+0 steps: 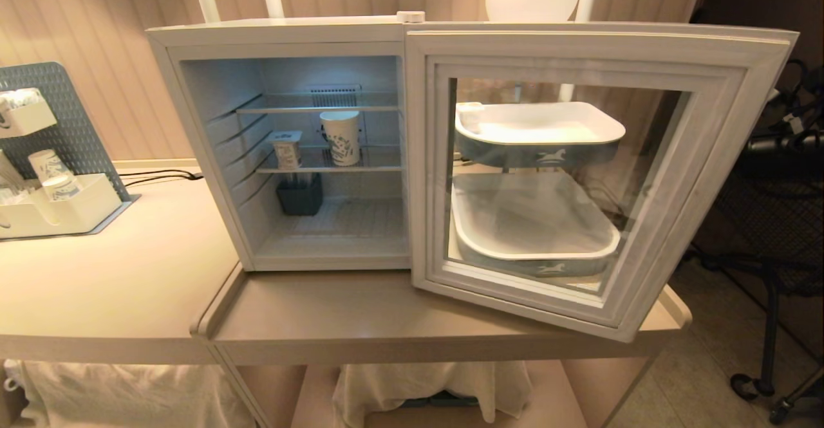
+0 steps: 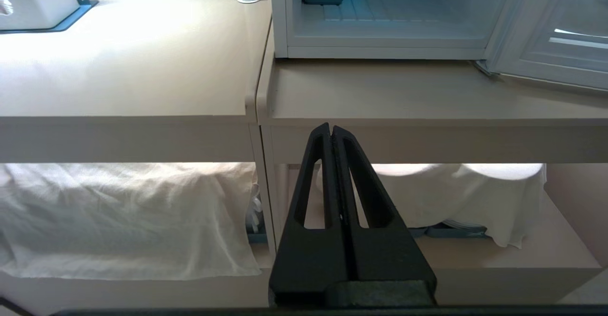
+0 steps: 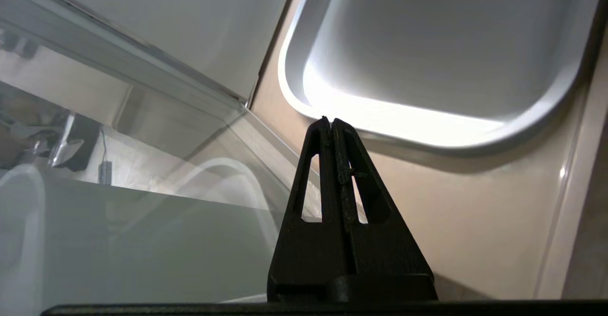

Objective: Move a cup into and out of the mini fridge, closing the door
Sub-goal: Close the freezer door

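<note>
The mini fridge (image 1: 277,32) stands on the beige table with its door (image 1: 714,125) swung wide open to the right. The cup (image 1: 286,148), tall and patterned, sits on the middle glass shelf, right of a small square box. Neither gripper shows in the head view. My left gripper (image 2: 331,127) is shut and empty, low in front of the table's edge, below the fridge (image 2: 380,45). My right gripper (image 3: 331,120) is shut and empty, on the outer side of the door's glass (image 3: 118,202), pointing at a white tray's rim (image 3: 427,135).
A dark blue box (image 1: 300,195) stands on the fridge floor. Two stacked white trays (image 1: 534,251) show through the door glass. A pegboard organiser (image 1: 58,209) with paper cups (image 1: 48,164) is at far left. White cloth (image 1: 129,389) lies under the table. A black wheeled frame (image 1: 772,273) stands right.
</note>
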{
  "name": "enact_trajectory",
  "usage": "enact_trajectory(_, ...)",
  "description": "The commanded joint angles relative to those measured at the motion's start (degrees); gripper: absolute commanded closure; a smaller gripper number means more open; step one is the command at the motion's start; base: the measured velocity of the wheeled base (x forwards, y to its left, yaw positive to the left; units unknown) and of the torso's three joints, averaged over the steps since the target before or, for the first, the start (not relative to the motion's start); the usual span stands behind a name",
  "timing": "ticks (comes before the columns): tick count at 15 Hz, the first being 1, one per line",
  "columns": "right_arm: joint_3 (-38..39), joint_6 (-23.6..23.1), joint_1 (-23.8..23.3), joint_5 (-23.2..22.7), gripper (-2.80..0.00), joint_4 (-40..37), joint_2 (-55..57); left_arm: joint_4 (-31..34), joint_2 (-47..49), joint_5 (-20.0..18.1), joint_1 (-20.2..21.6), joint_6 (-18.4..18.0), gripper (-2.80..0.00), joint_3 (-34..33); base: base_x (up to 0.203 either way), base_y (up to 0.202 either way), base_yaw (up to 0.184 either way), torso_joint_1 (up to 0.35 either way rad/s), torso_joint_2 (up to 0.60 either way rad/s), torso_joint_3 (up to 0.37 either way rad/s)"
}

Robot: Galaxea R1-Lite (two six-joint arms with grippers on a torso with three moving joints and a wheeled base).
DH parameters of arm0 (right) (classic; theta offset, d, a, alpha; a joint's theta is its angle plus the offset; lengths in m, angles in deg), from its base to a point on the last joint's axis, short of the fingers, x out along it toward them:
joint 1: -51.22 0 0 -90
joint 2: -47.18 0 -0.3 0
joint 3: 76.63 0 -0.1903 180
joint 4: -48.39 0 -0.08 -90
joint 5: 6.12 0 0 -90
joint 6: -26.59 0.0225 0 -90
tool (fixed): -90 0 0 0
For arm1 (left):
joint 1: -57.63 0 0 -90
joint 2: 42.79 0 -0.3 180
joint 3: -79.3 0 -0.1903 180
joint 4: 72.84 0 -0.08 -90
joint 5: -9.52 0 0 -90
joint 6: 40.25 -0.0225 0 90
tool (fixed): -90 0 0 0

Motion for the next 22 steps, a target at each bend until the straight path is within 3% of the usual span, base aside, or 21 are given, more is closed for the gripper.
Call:
enact_trajectory(1, 1.74, 0.27, 0.93, 1.25, 0.00, -2.12, -6.53, 0.00, -0.02, -0.04, 0.02, 0.05, 0.00, 0.00, 0.000, 0.000, 0.000, 0.000, 0.00, 0.000)
enact_trajectory(5, 6.56, 4.34, 5.00, 4.75, 0.00, -8.00, -19.77, -0.08, -0.02, -0.04, 0.02, 0.14, 0.00, 0.00, 0.000, 0.000, 0.000, 0.000, 0.00, 0.000)
enact_trajectory(8, 10.99, 13.97, 15.01, 7.78, 0.00, -9.25, -31.67, -0.08, -0.02, 0.03, 0.02, 0.14, 0.00, 0.00, 0.000, 0.000, 0.000, 0.000, 0.00, 0.000)
enact_trajectory(10, 13.33, 19.49, 27.32, 14.76, 0.00, -9.55, -36.79, -0.08, -0.02, 0.03, 0.02, 0.14, 0.00, 0.00, 0.000, 0.000, 0.000, 0.000, 0.00, 0.000)
enact_trajectory(12, 14.95, 23.87, 44.57, 24.64, 0.00, -9.44, -39.52, -0.08, -0.02, -0.04, 0.02, 0.22, 0.00, 0.00, 0.000, 0.000, 0.000, 0.000, 0.00, 0.000)
enact_trajectory(13, 15.56, 26.23, 53.99, 31.89, 0.00, -9.24, -40.15, -0.08, -0.02, 0.04, 0.02, 0.22, 0.00, 0.00, 0.000, 0.000, 0.000, 0.000, 0.00, 0.000)
enact_trajectory(15, 16.50, 30.31, 65.24, 46.19, 0.00, -7.25, -39.39, -0.08, -0.02, -0.04, 0.02, 0.22, 0.00, 0.00, 0.000, 0.000, 0.000, 0.000, 0.00, 0.000)
enact_trajectory(16, 16.86, 31.27, 67.91, 50.76, 0.00, -5.27, -36.84, -0.08, -0.02, -0.03, 0.02, 0.22, 0.00, 0.00, 0.000, 0.000, 0.000, 0.000, 0.00, 0.000)
enact_trajectory(22, 12.89, 21.76, 70.79, 51.99, 0.00, 7.26, -20.48, -0.08, -0.02, 0.05, 0.02, 0.40, 0.00, 0.00, 0.000, 0.000, 0.000, 0.000, 0.00, 0.000)
